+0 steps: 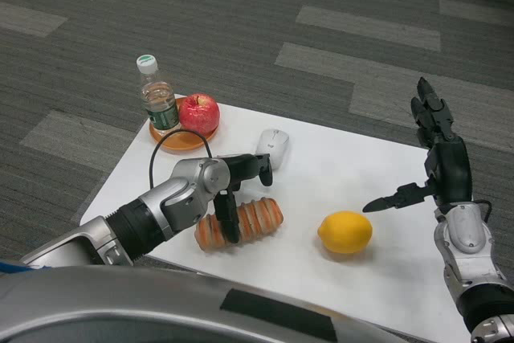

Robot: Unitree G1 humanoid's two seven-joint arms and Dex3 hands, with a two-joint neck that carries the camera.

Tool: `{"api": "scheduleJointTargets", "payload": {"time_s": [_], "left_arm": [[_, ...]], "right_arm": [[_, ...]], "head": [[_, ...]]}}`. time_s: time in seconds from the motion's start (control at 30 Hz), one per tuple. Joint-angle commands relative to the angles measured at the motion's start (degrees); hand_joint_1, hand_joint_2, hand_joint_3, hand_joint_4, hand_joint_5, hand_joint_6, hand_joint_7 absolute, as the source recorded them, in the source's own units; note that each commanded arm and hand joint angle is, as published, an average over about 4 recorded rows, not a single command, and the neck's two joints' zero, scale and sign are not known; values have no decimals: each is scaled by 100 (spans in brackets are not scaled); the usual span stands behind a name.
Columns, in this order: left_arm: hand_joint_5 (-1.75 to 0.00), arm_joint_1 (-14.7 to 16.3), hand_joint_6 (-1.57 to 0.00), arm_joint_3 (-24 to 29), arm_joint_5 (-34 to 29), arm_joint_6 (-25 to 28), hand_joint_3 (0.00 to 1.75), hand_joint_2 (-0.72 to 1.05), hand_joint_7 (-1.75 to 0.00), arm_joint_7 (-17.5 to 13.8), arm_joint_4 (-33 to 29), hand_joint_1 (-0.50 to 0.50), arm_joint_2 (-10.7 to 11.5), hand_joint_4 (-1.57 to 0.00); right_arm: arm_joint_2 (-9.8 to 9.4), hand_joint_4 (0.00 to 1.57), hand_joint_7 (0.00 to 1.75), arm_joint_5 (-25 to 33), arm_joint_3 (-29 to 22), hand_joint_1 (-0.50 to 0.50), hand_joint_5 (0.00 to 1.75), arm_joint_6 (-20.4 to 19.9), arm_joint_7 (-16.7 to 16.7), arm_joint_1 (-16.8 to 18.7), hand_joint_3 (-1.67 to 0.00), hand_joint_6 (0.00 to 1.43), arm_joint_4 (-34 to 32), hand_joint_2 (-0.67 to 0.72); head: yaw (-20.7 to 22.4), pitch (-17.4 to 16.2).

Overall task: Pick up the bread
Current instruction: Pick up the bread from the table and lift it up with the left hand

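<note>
Lying near the table's (pixel 345 166) front edge, the bread (pixel 255 218) is under the open left robot hand (pixel 233 190), fingers draping over it. At its three o'clock a lemon (pixel 345 231) is sitting; beyond, the right robot hand (pixel 430 150) is hovering, fingers spread, holding nothing.

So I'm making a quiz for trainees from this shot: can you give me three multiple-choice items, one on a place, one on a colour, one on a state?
1. Where is the apple?
A. on the orange plate
B. beside the lemon
C. on the floor

2. What colour is the bottle cap?
A. red
B. green
C. blue

3. What is the left hand doing?
A. lifted off the table
B. holding the mouse
C. fingers over the bread

Key: 1 A, the apple sits on the plate beside the bottle. 2 B, the cap shows green. 3 C, dark fingers cross the bread, which lies on the table.
</note>
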Motion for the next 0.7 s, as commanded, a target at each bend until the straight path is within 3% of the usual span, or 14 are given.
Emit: {"api": "scheduleJointTargets", "payload": {"time_s": [0.03, 0.23, 0.43, 0.7], "left_arm": [[-175, 30, 0, 152, 30, 37, 9, 47, -140, 100, 212, 7, -76, 0], [-175, -52, 0, 187, 14, 30, 9, 74, -147, 260, 577, 8, -118, 0], [-175, -166, 0, 146, 3, -78, 9, 87, -141, 451, 1102, 6, -113, 0], [-175, -302, 0, -10, -93, -227, 9, 87, -140, 528, 1453, 6, -41, 0]], "right_arm": [[-32, 0, 0, 17, -12, -8, 0, 5, -51, -49, 0, 0, 61, 9], [-32, 0, 0, 17, -23, -8, 0, 5, -57, -55, 0, 0, 79, 9], [-32, 0, 0, 17, -38, -8, 0, 5, -59, -66, 0, 0, 107, 9], [-32, 0, 0, 17, -38, -8, 0, 5, -59, -110, 0, 0, 153, 9]], "head": [[-4, 2], [8, 9], [13, 5], [-19, 10]]}}
